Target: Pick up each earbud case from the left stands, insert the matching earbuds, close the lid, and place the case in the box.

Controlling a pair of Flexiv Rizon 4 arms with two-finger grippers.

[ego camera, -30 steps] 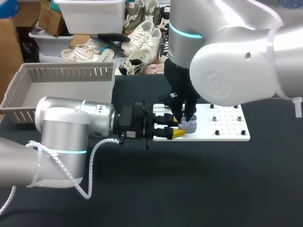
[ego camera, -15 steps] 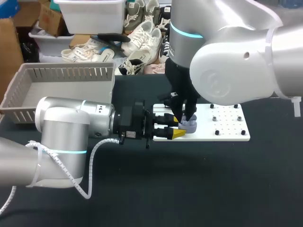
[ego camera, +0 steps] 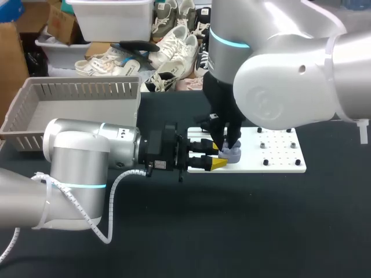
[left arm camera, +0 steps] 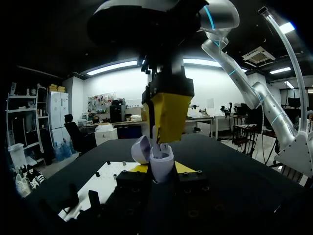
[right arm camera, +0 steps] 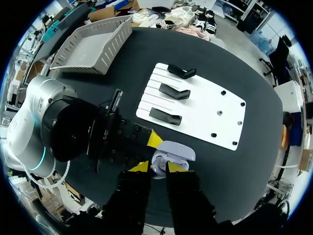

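Head view: the left gripper [ego camera: 215,157] reaches in sideways over the near edge of the white board [ego camera: 278,161]. Its yellow tips are closed on the lavender earbud case [ego camera: 233,154]. The right gripper [ego camera: 227,143] points straight down onto the case. The grey box [ego camera: 75,110] sits well apart, at the table's far left.

Left wrist view: the left gripper [left arm camera: 161,169] clamps the case [left arm camera: 162,164] from both sides, its lid open. The right gripper [left arm camera: 168,117] hangs just above it.

Right wrist view: the right gripper [right arm camera: 157,167] sits directly over the case [right arm camera: 176,151]. It grips something small. Three black stands [right arm camera: 173,91] lie in a row on the board [right arm camera: 205,115].
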